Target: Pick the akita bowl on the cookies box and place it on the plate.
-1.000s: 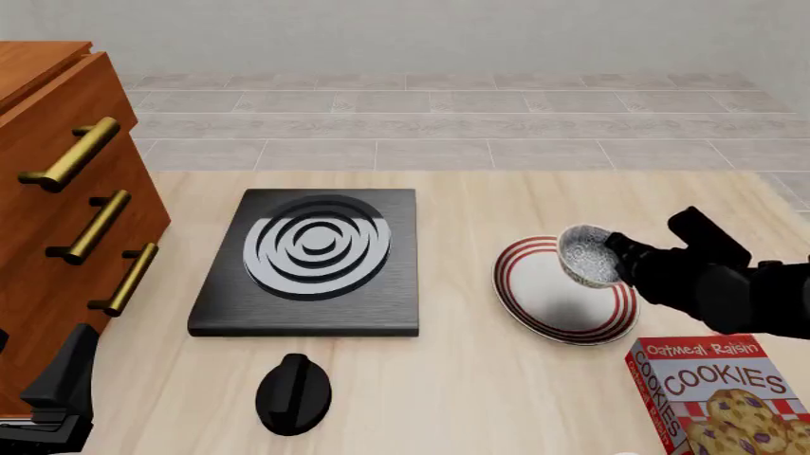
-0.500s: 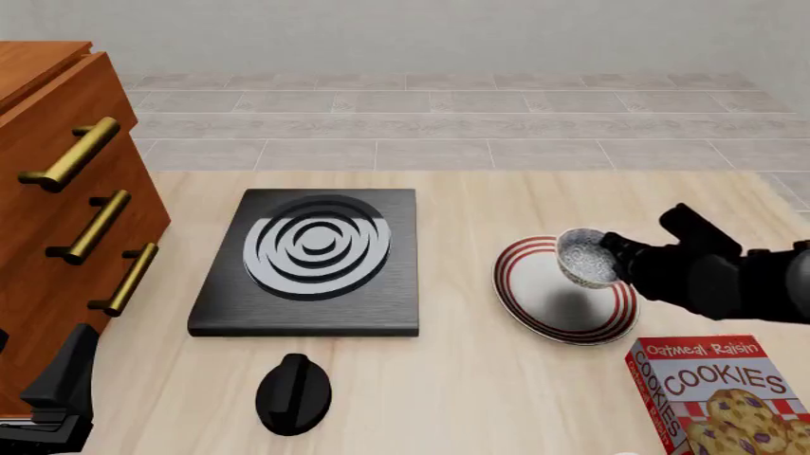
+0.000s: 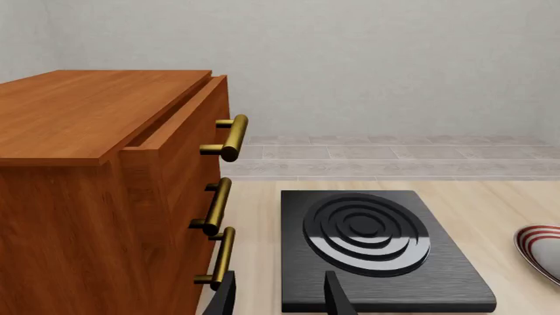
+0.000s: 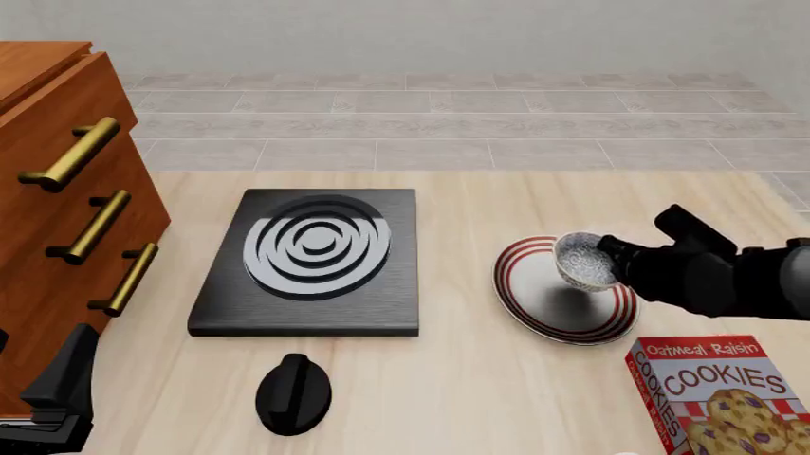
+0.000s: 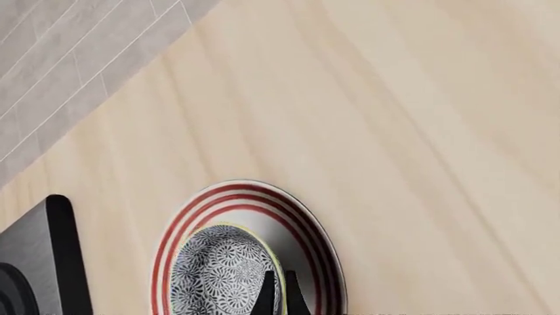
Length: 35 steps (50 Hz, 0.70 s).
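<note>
step in hand: the placing. landmark = plate (image 4: 563, 303).

near of the plate: one cookies box (image 4: 719, 393), bare on top, so the pick looks done. one black knob (image 4: 292, 392) sits near and well left of the plate. left gripper (image 3: 278, 296) is parked far left and near, fingers apart with nothing between them, idle beside the drawer unit (image 4: 64, 218).

over the plate: right gripper (image 4: 613, 260) comes in from the plate's right side with its fingers pinched onto the rim of the akita bowl (image 4: 585, 261); right wrist view shows the two fingertips (image 5: 265, 296) close together across the bowl wall. the bowl hangs tilted, mouth turned partly toward the camera, above the plate's middle-right. can't tell for sure if its base touches the plate; i judge not yet.

next move, my read: level the bowl, lower until it seats inside the red rings, then let go and back off to the right. risk: releasing it tilted, it rolls off.

far and left of the plate: one stove (image 4: 310, 258).

count: 1 bowl, 1 plate, 1 box, 1 stove, 1 knob, 1 drawer unit with 3 handles, 2 grippers.
</note>
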Tool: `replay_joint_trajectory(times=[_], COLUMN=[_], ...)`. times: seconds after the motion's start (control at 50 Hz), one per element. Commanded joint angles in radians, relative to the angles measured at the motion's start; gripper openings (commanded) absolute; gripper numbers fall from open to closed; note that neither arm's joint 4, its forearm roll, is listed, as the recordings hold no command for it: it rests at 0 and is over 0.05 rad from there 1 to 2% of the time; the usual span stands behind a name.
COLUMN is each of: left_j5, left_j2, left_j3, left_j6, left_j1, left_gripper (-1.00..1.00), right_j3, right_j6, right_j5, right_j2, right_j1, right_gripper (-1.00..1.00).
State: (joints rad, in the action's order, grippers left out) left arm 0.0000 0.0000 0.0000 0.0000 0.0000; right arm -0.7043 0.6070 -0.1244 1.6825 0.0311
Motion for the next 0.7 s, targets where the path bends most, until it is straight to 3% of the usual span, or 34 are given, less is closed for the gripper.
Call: replay_joint_trajectory(times=[0.02,0.7], left_j5=[0.0,0.0], left_j2=[0.0,0.0], left_j3=[0.0,0.0], left_j6=[0.0,0.0], left_j1=[0.0,0.0], left_gripper=[1.0,1.0], right_j3=[0.008,0.021], right_j6=[0.002,0.023], right_j5=[-0.009,-0.053], right_j2=[-0.003,0.042], right_j1=[0.001,-0.015], right_gripper=[-1.0,-1.0])
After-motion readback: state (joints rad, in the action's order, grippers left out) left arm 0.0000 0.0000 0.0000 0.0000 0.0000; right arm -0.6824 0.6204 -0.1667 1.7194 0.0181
